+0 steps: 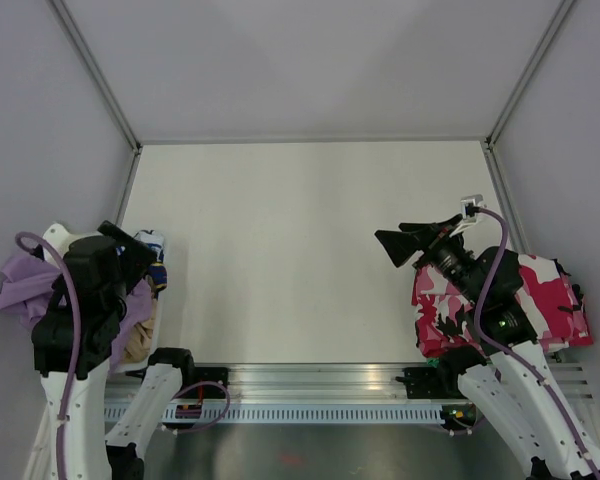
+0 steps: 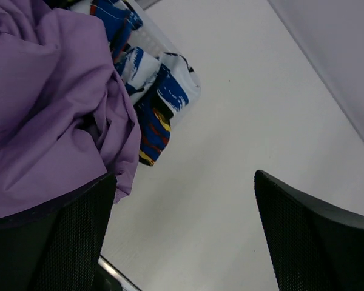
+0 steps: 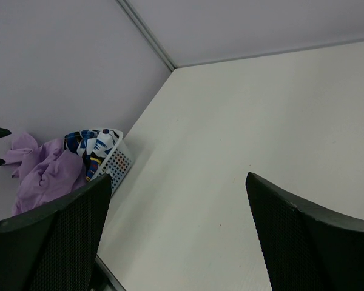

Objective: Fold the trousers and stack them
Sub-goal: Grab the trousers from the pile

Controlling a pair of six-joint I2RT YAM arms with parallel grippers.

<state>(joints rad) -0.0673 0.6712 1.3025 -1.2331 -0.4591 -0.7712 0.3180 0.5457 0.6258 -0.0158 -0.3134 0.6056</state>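
Seen from above, the job has not begun: the long lilac-purple thin cloth trousers (image 1: 22, 285) lie bunched at the left edge of the white table (image 1: 310, 230), heaped over a white plastic mesh basket (image 1: 152, 240) beside my left arm, with no leg spread out and no fold made. My left gripper (image 1: 135, 250) hangs over that heap, and my right gripper (image 1: 395, 245) hovers above bare tabletop, next to a folded pink, white and black camouflage garment (image 1: 555, 300) by the right arm's base. From my left wrist, the jaws stand wide apart with nothing between them; the trousers (image 2: 42, 103) sit crumpled just beside one finger, against blue-and-white patterned clothing (image 2: 145, 91) spilling from the basket. From my right wrist, the jaws are likewise spread and empty, with the trousers (image 3: 42, 176) well apart across the table. By my reckoning everything is left: lifting, laying flat, folding and stacking.
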